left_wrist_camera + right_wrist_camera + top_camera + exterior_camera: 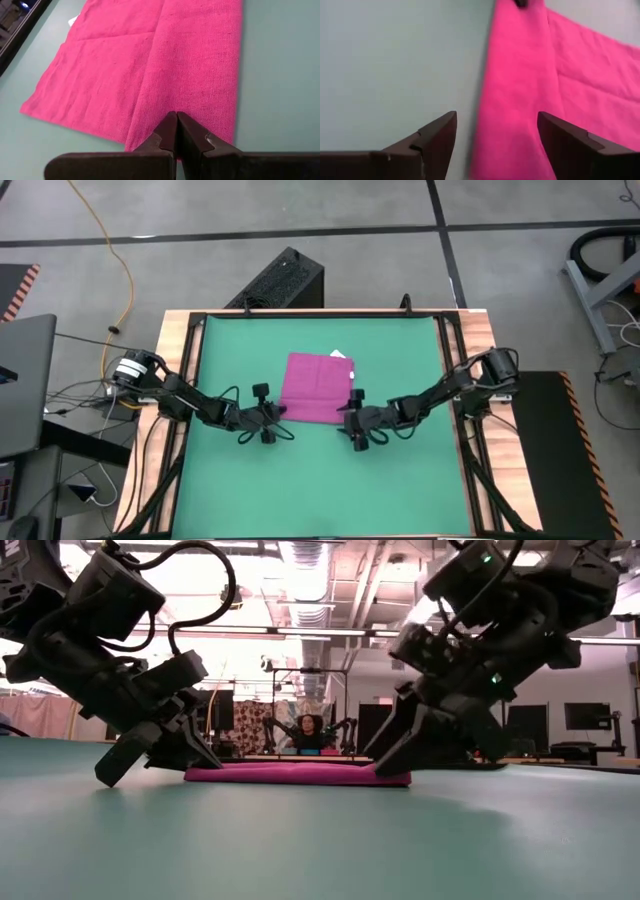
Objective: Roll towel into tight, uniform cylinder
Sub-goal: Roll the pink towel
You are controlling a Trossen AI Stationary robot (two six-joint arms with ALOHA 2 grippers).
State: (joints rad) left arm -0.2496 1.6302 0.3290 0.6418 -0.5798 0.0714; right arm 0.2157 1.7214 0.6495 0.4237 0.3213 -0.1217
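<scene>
On green mat (pixel 400 470) — flat towel (pixel 318 385)

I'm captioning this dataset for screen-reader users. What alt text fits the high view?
Seen from above, a flat magenta-pink towel lies on a green mat, a white tag at its far edge. Two dark arms reach in from either side, the left tool and the right tool at the towel's near corners.

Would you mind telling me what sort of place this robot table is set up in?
Probably a robotics lab or workshop: bare concrete floor around the green mat, exposed ceiling ducts and strip lights, and a person seated at another arm rig.
</scene>
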